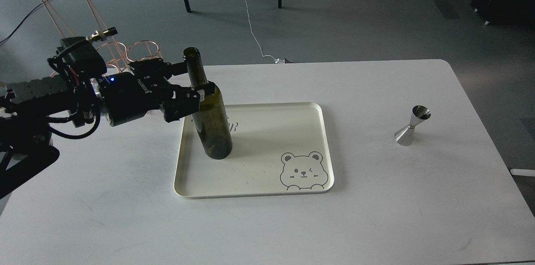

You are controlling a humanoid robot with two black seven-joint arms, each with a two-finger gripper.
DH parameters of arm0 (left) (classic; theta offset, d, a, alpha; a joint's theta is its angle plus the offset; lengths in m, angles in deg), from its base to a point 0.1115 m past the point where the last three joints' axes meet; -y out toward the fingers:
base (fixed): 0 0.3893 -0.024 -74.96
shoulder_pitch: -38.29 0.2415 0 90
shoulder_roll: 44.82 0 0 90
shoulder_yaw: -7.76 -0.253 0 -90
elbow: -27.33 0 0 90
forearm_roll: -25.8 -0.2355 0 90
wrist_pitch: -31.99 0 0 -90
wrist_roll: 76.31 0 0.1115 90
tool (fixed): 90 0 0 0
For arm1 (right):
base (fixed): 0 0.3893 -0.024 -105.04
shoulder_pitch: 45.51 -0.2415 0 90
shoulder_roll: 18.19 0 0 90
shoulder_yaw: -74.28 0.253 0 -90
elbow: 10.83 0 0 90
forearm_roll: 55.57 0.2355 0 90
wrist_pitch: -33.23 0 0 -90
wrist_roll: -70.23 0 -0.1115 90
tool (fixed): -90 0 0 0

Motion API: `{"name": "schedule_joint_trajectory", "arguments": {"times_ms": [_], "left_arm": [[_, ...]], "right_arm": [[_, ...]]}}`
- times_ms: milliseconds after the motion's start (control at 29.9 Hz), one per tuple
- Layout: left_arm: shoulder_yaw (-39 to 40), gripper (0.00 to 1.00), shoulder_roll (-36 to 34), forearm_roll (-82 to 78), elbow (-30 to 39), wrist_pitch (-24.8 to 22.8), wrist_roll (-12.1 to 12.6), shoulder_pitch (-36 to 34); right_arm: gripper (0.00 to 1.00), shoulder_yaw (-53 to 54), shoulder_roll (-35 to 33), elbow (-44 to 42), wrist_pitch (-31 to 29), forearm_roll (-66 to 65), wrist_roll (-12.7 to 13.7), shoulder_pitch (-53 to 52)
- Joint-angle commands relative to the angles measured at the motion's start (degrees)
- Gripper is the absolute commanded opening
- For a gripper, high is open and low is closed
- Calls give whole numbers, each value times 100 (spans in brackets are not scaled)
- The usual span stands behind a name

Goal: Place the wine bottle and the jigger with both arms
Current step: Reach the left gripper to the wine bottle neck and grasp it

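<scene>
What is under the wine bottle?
The bottle stands on the cream tray, left part, on the white table. Its base covers the tray there.

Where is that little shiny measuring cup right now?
The jigger stands upright on the white table at the right of the head view, well apart from the cream tray.

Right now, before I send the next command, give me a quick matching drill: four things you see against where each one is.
Things:
1. wine bottle
2. jigger
3. bear drawing
4. left pincer

Places:
A. on the bare table, right of the tray
B. at the bottle's neck and shoulder
C. upright on the tray's left part
D. tray's near right corner

Pairs: 1-C, 2-A, 3-D, 4-B
</scene>
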Motion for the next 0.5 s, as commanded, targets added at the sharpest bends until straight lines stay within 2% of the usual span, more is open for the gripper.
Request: {"name": "schedule_joint_trajectory", "arguments": {"times_ms": [0,301,469], "left_arm": [[17,67,82,7,-113,69,-6,-26],[17,37,56,16,-114,78,-6,-44],[17,25,29,25,-105,78,-23,-53]], "right_arm": [[99,-1,-7,0,0,-8,0,-5],[99,-9,-25,-35,0,-26,0,4],[100,-18,-16,-35,0,-26,0,4]]}}
